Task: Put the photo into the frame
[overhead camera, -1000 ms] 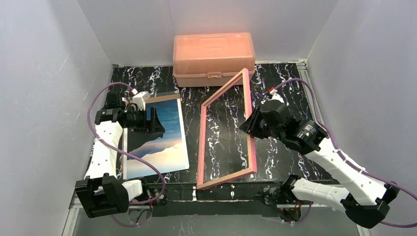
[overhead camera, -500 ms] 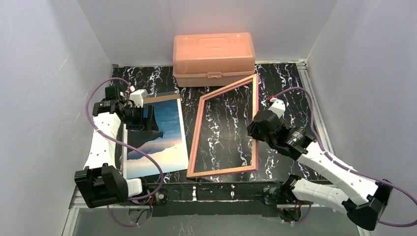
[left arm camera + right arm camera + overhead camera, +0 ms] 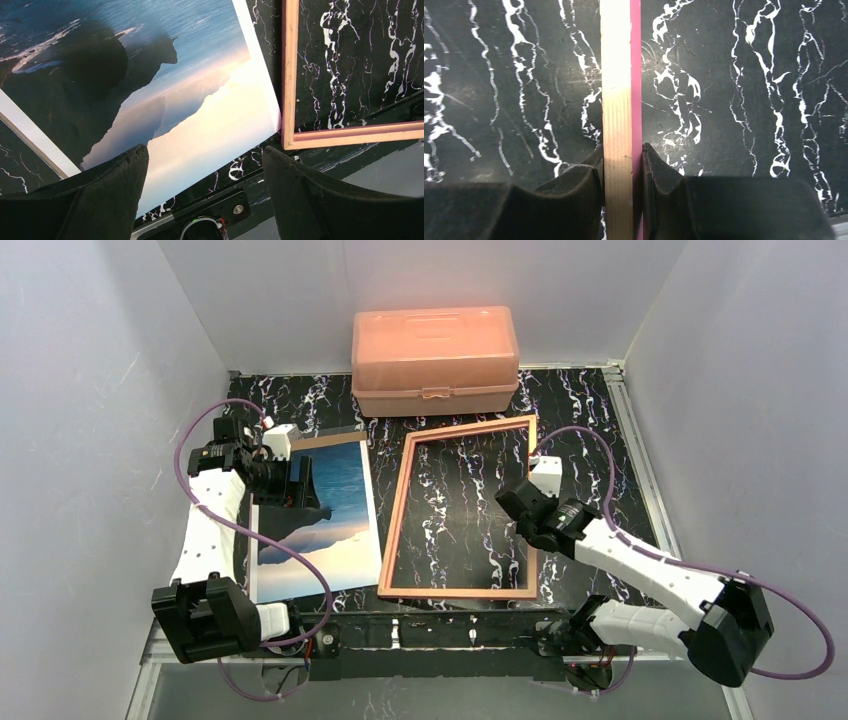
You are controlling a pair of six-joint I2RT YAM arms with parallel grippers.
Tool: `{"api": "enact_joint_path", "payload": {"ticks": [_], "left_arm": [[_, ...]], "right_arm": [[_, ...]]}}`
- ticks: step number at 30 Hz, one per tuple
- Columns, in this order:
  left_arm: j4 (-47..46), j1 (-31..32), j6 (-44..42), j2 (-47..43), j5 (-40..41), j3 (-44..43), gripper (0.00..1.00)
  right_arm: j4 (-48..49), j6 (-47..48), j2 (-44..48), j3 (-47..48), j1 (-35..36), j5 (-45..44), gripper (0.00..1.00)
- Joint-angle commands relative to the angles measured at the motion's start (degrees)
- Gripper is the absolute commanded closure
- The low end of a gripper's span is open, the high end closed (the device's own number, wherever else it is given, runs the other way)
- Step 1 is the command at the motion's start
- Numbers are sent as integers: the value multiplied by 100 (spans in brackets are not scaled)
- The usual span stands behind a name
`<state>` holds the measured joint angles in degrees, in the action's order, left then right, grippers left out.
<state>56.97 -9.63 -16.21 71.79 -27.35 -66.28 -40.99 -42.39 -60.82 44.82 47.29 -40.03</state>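
Two long rectangles are side by side: the frame point(image 3: 392, 530), tan back up, its right rail held up off the surface by the right pincer point(image 3: 622, 165), and just left of it the photo point(image 3: 335, 530) (face up, long edges at an angle to the frame's), beneath the spread left pincer point(image 3: 205, 150), the nearer one.

a salmon-pink plastic box point(image 3: 435, 348), lid shut, stands at the far edge of a table point(image 3: 590, 410) whose top is black with white marble veins. straight behind the box rises a plain white back wall point(image 3: 420, 280). to the left of the box a white left wall point(image 3: 90, 420) closes the table in, and to the right of the box a matching right wall point(image 3: 740, 410). a metal rail point(image 3: 619, 390) runs along the table edge right of the box. the light is soft and even, leaving the walls a pale grey-white.
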Motion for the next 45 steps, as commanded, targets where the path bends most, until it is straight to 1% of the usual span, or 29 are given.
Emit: {"api": "enact_joint_path", "payload": {"ticks": [1, 6, 9, 11, 19, 21, 23, 24, 28, 32, 35, 38, 40, 42, 45], "left_arm": [[191, -38, -193, -133, -23, -131, 18], [272, -48, -292, -134, -29, -86, 18], [331, -153, -279, -82, -42, -116, 18], [362, -302, -265, 15, -26, -174, 18], [466, -625, -445, 154, 34, -372, 18], [507, -681, -490, 189, 44, -408, 18], [527, -733, -529, 226, 67, -424, 18], [526, -760, -539, 255, 72, -429, 18], [569, -867, -567, 344, 40, -470, 18], [583, -953, -594, 395, 37, -535, 18], [600, -1032, -587, 486, 94, -610, 18], [590, -1157, -610, 655, 248, -650, 18], [542, -1289, -640, 783, 402, -645, 18], [497, -1450, -710, 913, 577, -627, 18], [477, -1762, -821, 1100, 735, -645, 18]], "right_arm": [[-75, 151, -415, 13, -95, -629, 72], [69, 423, -1202, 175, -147, -885, 73], [39, 524, -1660, 397, -159, -908, 67], [27, 602, -1907, 483, -173, -922, 66], [301, 958, -2341, 574, -290, -993, 62], [354, 1150, -2462, 638, -340, -957, 54], [336, 1229, -2576, 711, -424, -941, 35], [364, 1292, -2622, 731, -460, -904, 31], [422, 1412, -2732, 812, -551, -797, 24], [453, 1432, -2644, 935, -591, -641, 22], [586, 1342, -2430, 1253, -561, -107, 19], [934, 1005, -2387, 1586, -341, 591, 14], [1111, 817, -2570, 1915, 5, 771, 13], [1322, 705, -2891, 2288, 453, 799, 12], [1629, 622, -3661, 2902, 997, 983, 12]]}}
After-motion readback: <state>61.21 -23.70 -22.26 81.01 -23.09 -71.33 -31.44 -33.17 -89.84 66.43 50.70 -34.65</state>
